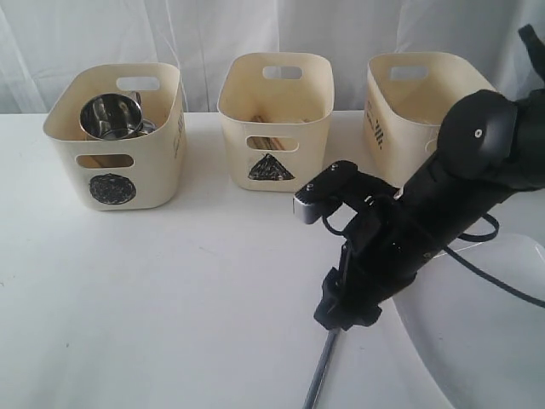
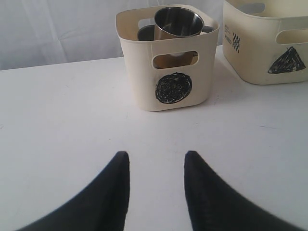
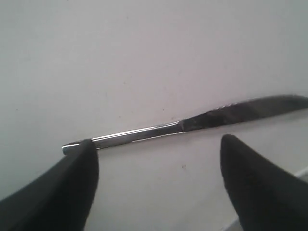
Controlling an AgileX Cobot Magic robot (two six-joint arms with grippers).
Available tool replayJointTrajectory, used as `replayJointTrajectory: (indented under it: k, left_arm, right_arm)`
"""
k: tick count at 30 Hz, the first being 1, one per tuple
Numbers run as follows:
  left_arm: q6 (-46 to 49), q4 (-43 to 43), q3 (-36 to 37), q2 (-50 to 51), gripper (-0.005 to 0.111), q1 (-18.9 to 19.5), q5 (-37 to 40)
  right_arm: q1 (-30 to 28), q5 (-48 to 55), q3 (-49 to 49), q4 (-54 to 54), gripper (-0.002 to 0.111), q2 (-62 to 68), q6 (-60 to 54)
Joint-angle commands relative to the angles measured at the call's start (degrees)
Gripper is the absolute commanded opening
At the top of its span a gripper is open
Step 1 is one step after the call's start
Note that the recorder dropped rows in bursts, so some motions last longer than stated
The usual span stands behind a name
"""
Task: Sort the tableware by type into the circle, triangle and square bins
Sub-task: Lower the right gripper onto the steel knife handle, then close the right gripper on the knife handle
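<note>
Hovering low over the near part of the table (image 1: 170,324), the right gripper (image 3: 159,142) has its jaws spread wide with nothing between them. The knife (image 3: 144,132) lies flat on the table just beyond the fingertips. The butt of its handle is right at one fingertip (image 3: 84,166) and the blade runs off past the other.

That looks awkward to me. The knife lies nearly along the line the jaws close on, so a squeeze now would likely shove it endways rather than catch it. I'd want the wrist turned so the fingers cross the handle. Then a straight drop until the tips meet the table, and a firm close, since thin polished steel slips easily. The large white plate (image 1: 485,358) sits just right of the knife, so the finger on that side should keep off its rim.

The left gripper (image 2: 156,156) hangs open and empty over the table, facing the circle bin (image 2: 168,72), where a steel mug (image 2: 179,21) sits. Far back, the triangle bin (image 1: 274,119) stands in the middle and the square bin (image 1: 409,94) to its right. My guess is the knife belongs in the triangle one.
</note>
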Motion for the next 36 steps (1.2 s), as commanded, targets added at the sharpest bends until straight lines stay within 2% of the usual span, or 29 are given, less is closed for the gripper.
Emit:
replayJointTrajectory:
  k: [1,6,9,15,17,22,24,28,33,36]
  left_arm:
    - [-0.07,-0.15,0.19,-0.29,0.042,0.07,-0.34]
    - [-0.07,-0.15,0.19,-0.29,0.042,0.07,-0.34]
    - [-0.07,-0.15,0.19,-0.29,0.042,0.07,-0.34]
    - [-0.07,-0.15,0.19,-0.29,0.042,0.07,-0.34]
    - [-0.07,-0.15,0.19,-0.29,0.042,0.07,-0.34]
    - [-0.07,-0.15,0.19,-0.29,0.042,0.07,-0.34]
    - [-0.07,-0.15,0.19,-0.29,0.042,0.07,-0.34]
    - [-0.07,-0.15,0.19,-0.29,0.042,0.07,-0.34]
    - [-0.07,-0.15,0.19,-0.29,0.042,0.07,-0.34]
    - [-0.07,-0.15,0.19,-0.29,0.042,0.07,-0.34]
  right_arm:
    - [-0.05,-0.71,-1.28,-0.76,0.071,-0.44,-7.46]
    - [1.15,2.5,-1.57,-8.99,0.07,-0.44,-19.15]
    - [3.39,1.67,-1.57,-14.35,0.07,-0.44,-20.26]
    - [7.67,1.92,-1.6,-13.37,0.07,-0.44,-18.49]
    - [9.17,1.57,-1.7,-12.12,0.07,-0.44,-8.07]
    - [10.81,1.48,-3.3,-10.85,0.07,-0.24,39.73]
    - [10.81,2.53,-3.38,-10.89,0.07,-0.24,51.59]
    - [10.81,3.03,-2.77,-14.49,0.07,-0.24,62.6]
    - [11.38,2.02,-2.12,-24.6,0.07,0.31,83.34]
    - [12.56,1.23,-2.12,-26.67,0.07,1.12,88.67]
